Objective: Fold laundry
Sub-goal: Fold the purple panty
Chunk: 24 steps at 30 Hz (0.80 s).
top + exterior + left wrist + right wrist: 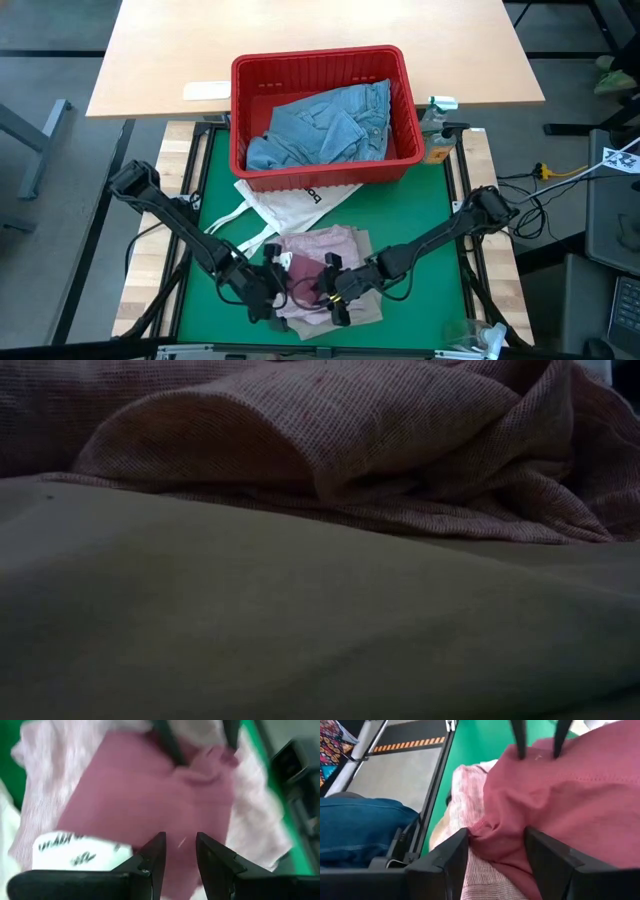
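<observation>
Pink top lay crumpled at the mat's near edge, over beige trousers, no clear long axis. It sat between my claws: left gripper at its left side, fingers apart over the fabric; right gripper at its right, open over a pink fold. Jeans filled the basket

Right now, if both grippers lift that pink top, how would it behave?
The pink top would probably sag limply between the left gripper and right gripper; it already lies in soft folds. It looks thin, likely light, and may drag on the beige garment beneath.
</observation>
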Motion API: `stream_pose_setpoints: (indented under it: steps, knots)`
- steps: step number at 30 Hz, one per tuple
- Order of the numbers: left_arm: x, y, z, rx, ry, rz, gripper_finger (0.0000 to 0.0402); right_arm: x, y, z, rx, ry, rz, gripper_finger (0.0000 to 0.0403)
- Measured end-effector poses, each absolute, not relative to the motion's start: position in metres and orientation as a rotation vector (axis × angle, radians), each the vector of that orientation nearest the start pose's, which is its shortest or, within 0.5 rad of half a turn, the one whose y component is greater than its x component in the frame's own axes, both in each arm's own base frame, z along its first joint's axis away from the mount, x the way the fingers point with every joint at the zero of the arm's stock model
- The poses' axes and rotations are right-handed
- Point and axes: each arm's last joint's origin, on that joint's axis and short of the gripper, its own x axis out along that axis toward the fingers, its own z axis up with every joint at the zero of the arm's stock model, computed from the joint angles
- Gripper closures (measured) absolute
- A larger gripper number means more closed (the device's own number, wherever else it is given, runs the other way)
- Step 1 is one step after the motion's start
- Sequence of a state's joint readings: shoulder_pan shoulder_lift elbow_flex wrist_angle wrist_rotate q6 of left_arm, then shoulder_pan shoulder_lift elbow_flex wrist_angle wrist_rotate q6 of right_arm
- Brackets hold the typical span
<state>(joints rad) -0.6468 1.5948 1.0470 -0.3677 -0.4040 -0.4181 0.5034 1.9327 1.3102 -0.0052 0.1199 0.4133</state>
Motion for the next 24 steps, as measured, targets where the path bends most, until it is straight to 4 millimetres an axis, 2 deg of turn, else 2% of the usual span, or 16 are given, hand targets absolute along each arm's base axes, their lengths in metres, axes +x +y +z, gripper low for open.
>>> stream_pose_setpoints:
  steps: [4, 13, 24]
  knots:
    - [0.261, -0.183, 0.210, 0.091, 0.884, -0.027, 0.0300, 0.374, 0.203, 0.198, 0.204, 0.677, 0.253, 0.0210]
    - [0.260, -0.182, 0.210, 0.101, 0.897, -0.027, 0.0300, 0.374, 0.203, 0.200, 0.212, 0.677, 0.272, 0.0210]
    - [0.260, -0.183, 0.214, 0.083, 0.876, -0.046, 0.0300, 0.367, 0.199, 0.230, 0.239, 0.606, 0.298, 0.0210]
